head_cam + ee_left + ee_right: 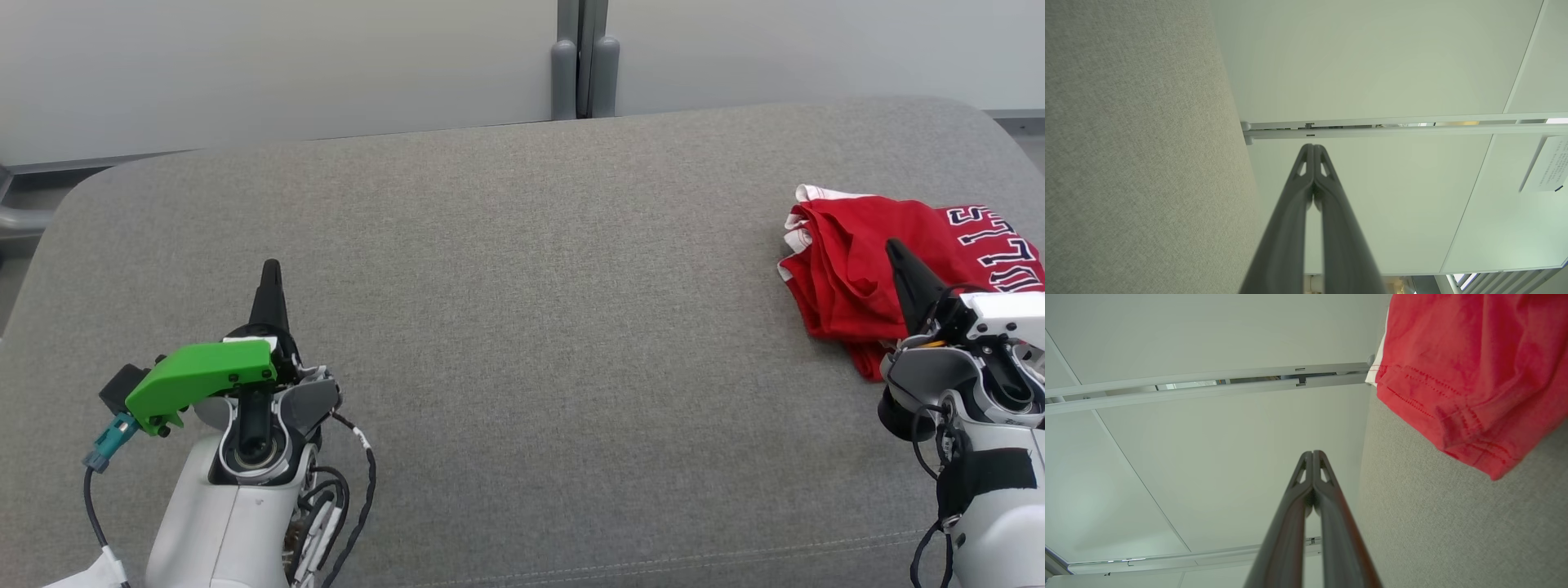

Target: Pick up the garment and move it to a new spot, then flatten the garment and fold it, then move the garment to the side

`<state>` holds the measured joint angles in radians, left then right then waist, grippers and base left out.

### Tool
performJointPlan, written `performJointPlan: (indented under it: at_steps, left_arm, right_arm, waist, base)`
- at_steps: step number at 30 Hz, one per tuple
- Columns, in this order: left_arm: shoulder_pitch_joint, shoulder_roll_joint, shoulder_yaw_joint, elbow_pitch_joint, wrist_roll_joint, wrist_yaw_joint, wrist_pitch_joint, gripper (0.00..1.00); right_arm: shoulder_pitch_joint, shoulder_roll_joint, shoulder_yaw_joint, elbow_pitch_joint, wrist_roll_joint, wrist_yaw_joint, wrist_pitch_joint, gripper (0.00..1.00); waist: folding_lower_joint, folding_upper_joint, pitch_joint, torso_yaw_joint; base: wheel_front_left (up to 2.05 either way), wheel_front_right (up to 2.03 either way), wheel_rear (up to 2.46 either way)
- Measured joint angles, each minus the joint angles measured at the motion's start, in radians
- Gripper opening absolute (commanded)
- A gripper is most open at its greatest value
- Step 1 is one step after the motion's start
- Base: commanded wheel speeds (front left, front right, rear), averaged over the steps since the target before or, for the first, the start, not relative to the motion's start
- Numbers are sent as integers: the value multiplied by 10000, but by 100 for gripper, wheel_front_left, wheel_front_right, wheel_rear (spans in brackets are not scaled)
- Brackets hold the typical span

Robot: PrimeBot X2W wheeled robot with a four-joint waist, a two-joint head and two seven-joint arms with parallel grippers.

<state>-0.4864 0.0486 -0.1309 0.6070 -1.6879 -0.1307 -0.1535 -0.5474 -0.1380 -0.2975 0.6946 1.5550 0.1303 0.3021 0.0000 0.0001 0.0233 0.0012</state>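
The garment is a red jersey with white trim and dark lettering, lying folded at the right side of the grey upholstered surface. My right gripper is shut and empty, its tip over the garment's middle in the head view. In the right wrist view the red garment lies to the upper right of the shut right gripper, apart from it. My left gripper is shut and empty over bare fabric at the lower left, far from the garment. The left wrist view shows the left gripper with its fingers pressed together.
A pale wall with a grey vertical post stands behind the cushion's far edge. The cushion's rounded corners fall away at the far left and far right. A green cover and loose cables sit on my left wrist.
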Motion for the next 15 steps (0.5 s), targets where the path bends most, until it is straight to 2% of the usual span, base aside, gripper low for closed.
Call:
performJointPlan:
  at_steps: [15]
  left_arm:
    - [-1, -2, 0, 0, 0, -2, 0, 0]
  right_arm:
    - [0, -8, 25, 0, 13, 0, -12, 0]
  waist:
    - [0, 0, 0, 0]
  base:
    - [0, 0, 0]
